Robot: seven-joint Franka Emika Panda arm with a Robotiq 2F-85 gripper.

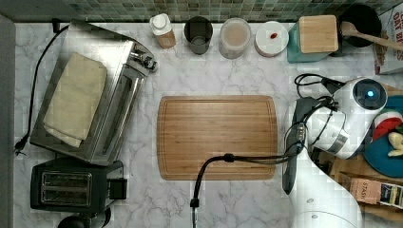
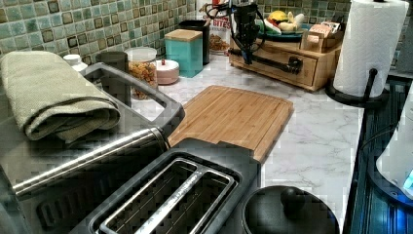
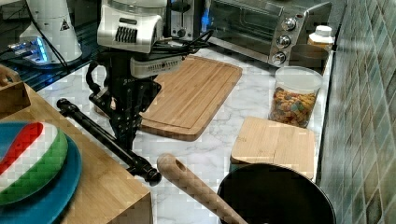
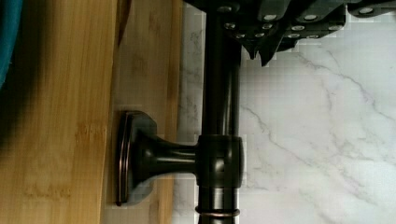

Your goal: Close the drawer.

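The drawer (image 2: 285,66) sits in a low bamboo box at the far end of the marble tabletop (image 2: 316,131) in the left view, under the wooden top that carries a blue plate (image 3: 56,186). Its front looks nearly flush with the box in the left view; in the wrist view the drawer face (image 4: 144,70) stands just proud of the box wall. The black bar handle (image 3: 105,140) runs along the front, held off the wood by short posts.

The arm's jaws (image 3: 125,133) are down at the handle, near the middle of the bar in the right view. In the wrist view the black fingers (image 4: 261,32) lie against the bar on its outer side, away from the drawer. They are closed, not pinching the bar.

A cutting board (image 1: 217,137) lies flat in the middle of the tabletop, well apart from the drawer. In the top view a toaster oven (image 1: 90,90) with a folded cloth (image 1: 76,97) on it stands on the top view's left, with a toaster (image 1: 66,189) below it. Jars and canisters line the tiled wall. A paper-towel roll (image 2: 372,46) stands just beside the box on the left view's right.
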